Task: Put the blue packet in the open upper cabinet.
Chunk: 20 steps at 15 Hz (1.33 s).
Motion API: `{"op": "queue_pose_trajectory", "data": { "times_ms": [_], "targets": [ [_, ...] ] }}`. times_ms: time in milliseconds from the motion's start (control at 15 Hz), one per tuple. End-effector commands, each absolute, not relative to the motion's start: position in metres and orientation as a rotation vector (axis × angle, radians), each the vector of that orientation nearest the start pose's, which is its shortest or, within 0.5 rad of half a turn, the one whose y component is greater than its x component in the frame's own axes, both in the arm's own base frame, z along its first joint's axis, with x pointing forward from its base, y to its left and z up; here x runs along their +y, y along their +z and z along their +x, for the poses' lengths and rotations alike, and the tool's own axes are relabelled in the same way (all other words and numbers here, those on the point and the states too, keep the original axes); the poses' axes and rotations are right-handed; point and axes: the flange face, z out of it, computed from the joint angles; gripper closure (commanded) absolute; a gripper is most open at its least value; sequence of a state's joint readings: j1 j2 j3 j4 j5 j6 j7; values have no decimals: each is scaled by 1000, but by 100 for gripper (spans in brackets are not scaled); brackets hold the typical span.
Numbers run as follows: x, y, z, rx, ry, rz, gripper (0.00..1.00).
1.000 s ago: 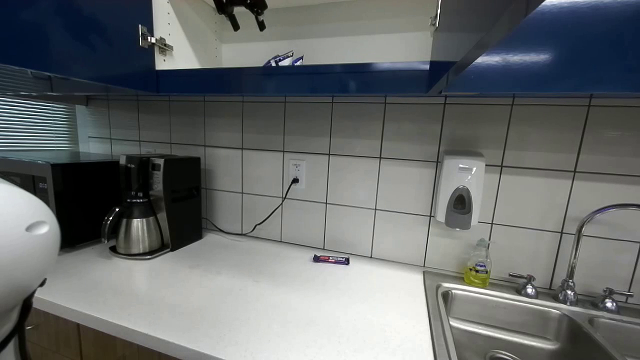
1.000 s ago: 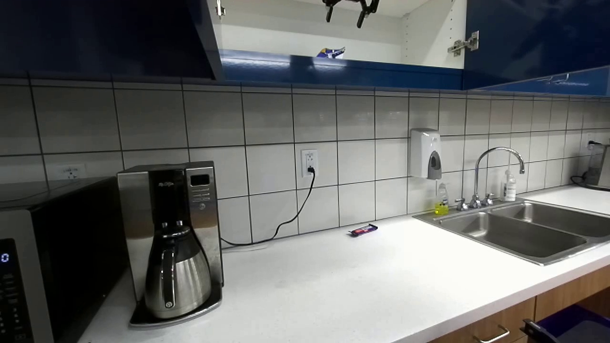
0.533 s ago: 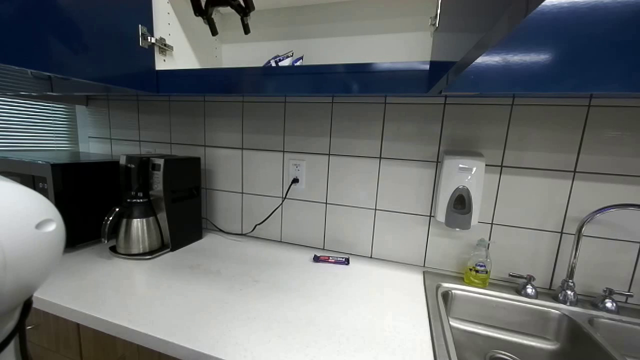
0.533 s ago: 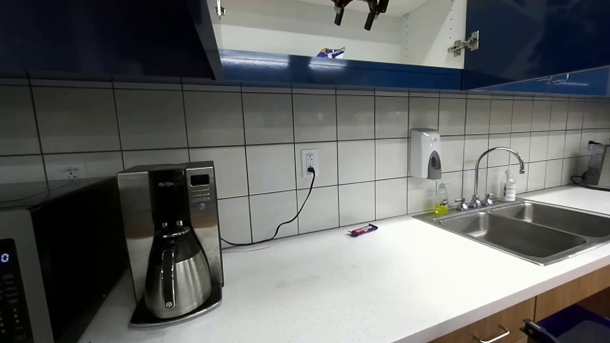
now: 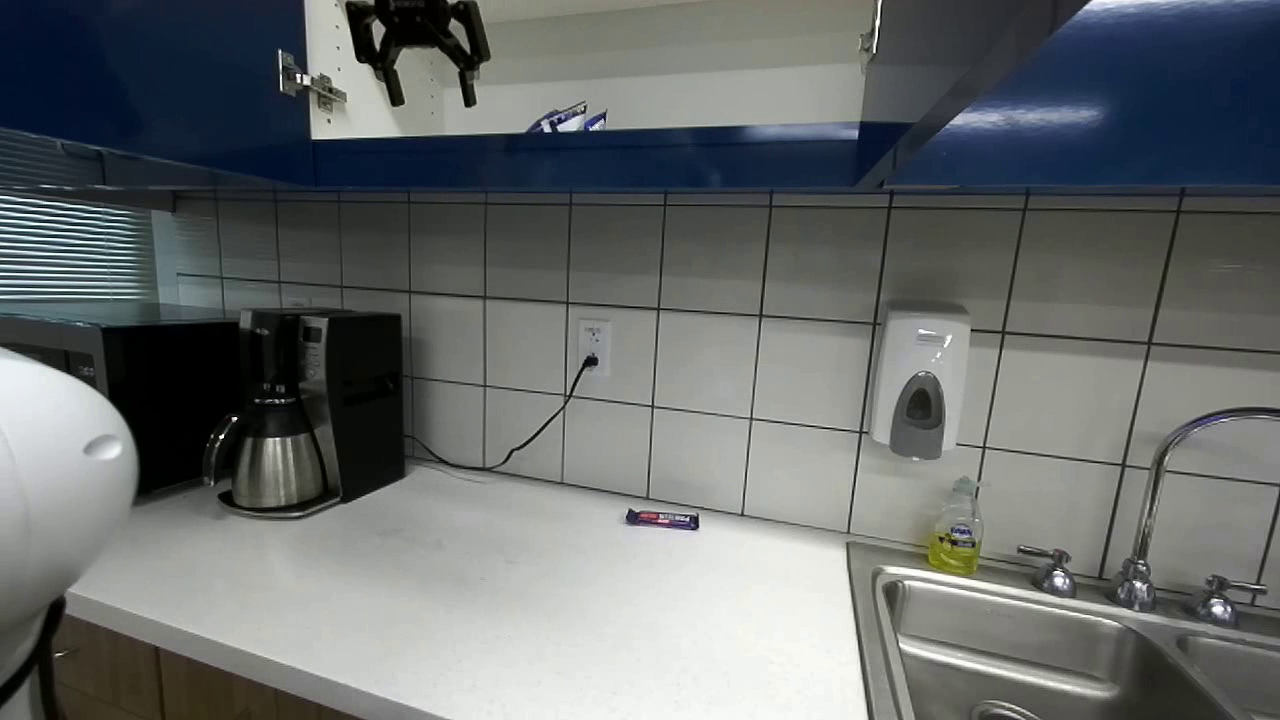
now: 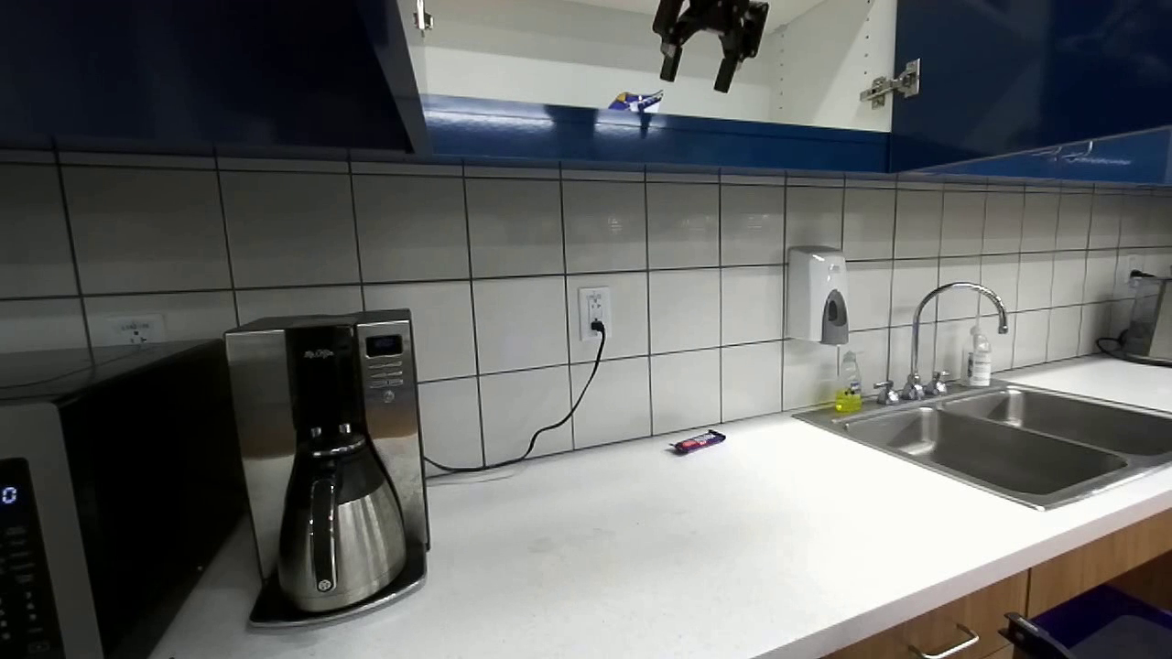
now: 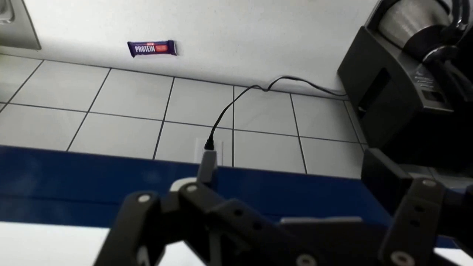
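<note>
**Gripper (image 5: pixel 432 100) lower than a second ago, packet (image 5: pixel 566 120) unmoved in cabinet (image 5: pixel 680 100)**

Down in both exterior views, more of it showing now. White arm link (image 5: pixel 60 490) has edged slightly further into an exterior view.

Fingers (image 7: pixel 208 168): spread wide, apart from the packet. Exterior views put them against the cabinet opening, tips pointing down, above the line of the blue front lip (image 5: pixel 600 158). Depth relative to the lip: can't tell from there.

Packet: inside the cabinet, behind the lip, which hides its bottom edge. Blue and white, crinkled, same spot as before.

Counter (image 5: pixel 500 610): bar (image 5: pixel 662 520) lying flat near the tiled wall (image 5: pixel 700 350); wrist view reads PROTEIN on it. Coffee maker (image 5: pixel 365 400) with carafe (image 5: pixel 280 468) in place, just beside the microwave (image 5: pixel 170 410). Cord (image 5: pixel 490 468) runs from the outlet (image 5: pixel 596 335) to the coffee maker.

Soap dispenser (image 5: pixel 918 390) on the wall. Bottle (image 5: pixel 957 535) of yellow liquid below it, on the back rim of the sink (image 5: pixel 875 640), near the faucet (image 5: pixel 1150 500).
</note>
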<state>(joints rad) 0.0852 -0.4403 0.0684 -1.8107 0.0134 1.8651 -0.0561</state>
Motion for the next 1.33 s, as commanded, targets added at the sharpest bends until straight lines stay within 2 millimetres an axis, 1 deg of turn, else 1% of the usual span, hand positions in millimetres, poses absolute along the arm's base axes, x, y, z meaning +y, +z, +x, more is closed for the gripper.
{"op": "queue_pose_trajectory", "data": {
  "times_ms": [0, 467, 667, 867, 933, 1067, 1267],
  "targets": [
    [71, 729, 412, -355, -636, -2991, 0],
    [59, 666, 413, -281, -413, -3006, 0],
    [53, 636, 415, -241, -327, -3021, 0],
    [49, 605, 417, -209, -242, -3040, 0],
    [49, 595, 417, -234, -212, -3034, 0],
    [47, 576, 417, -205, -164, -3042, 0],
    [47, 546, 418, -208, -78, -3033, 0]
  ]
}}
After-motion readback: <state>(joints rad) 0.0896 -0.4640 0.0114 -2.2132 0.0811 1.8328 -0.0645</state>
